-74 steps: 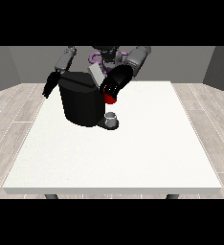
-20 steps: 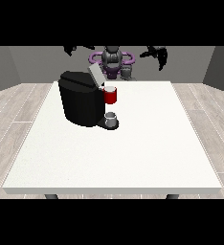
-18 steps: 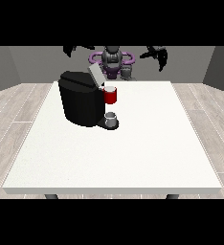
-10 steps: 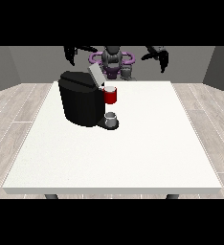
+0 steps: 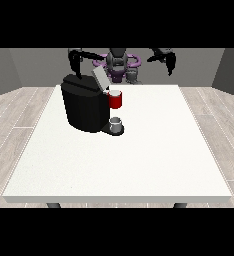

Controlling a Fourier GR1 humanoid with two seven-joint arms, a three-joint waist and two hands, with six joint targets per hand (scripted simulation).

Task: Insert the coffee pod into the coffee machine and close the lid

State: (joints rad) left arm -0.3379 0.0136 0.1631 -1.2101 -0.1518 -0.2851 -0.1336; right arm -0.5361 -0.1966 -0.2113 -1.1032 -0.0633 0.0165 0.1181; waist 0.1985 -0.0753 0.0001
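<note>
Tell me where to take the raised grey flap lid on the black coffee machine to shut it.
Free upper edge of the raised grey lid, from above: it tilts up off the black coffee machine; the hand at the view's left hangs nearest.

Table (image 5: 139,165): white top, matt and faintly speckled. Coffee machine (image 5: 84,102): black body, smooth like plastic, dull sheen; its raised lid (image 5: 100,78) is pale grey (metal or plastic, cannot tell). Red thing at the machine (image 5: 115,100): glossy. Floor (image 5: 19,120): pale wood-look planks, matt.
</note>
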